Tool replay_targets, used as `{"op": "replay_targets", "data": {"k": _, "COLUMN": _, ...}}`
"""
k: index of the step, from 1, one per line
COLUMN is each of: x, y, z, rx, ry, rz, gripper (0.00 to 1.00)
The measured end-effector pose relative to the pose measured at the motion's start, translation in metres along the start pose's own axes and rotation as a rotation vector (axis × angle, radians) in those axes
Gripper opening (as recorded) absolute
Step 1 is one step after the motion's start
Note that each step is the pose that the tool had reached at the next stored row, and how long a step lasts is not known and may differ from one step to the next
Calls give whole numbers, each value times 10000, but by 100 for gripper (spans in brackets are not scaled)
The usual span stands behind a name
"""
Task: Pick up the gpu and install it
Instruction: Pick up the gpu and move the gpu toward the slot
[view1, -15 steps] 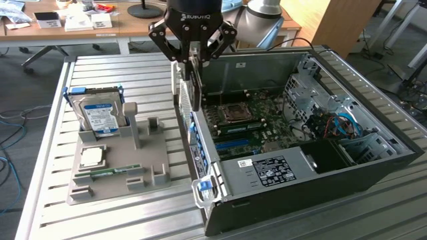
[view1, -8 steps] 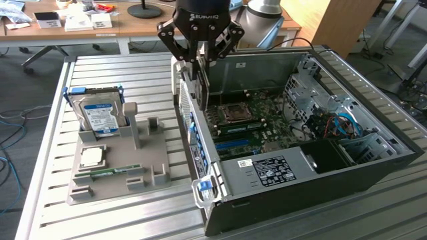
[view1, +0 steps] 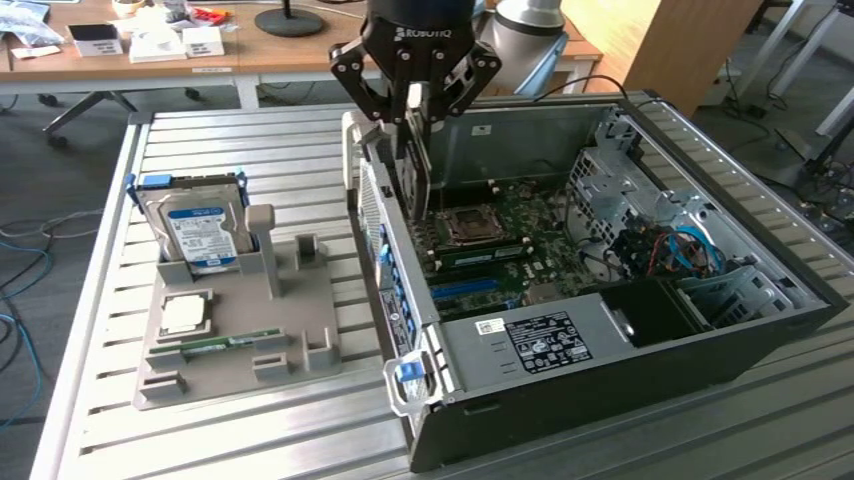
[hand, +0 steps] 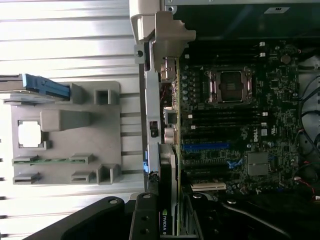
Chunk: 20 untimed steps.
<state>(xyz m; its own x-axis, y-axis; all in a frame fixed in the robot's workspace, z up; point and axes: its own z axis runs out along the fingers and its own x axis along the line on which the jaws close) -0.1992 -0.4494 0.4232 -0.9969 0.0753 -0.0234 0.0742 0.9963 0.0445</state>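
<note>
At upper centre, the black metal claw is contrasting with the thin green-edged gpu card; the ribbed silvery surface is gleaming.

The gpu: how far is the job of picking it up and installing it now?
Done: the gpu is off the table, clamped on edge in the gripper. In hand: it hangs over the open computer case, near its rear wall. Left: it is not yet seated, and the blue slot on the motherboard is bare.
</note>
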Motion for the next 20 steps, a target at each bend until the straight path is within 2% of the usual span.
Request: {"op": "replay_targets", "data": {"k": 20, "x": -193, "y": 14, "z": 5, "rx": 0, "ry": 0, "rz": 0, "gripper": 27}}
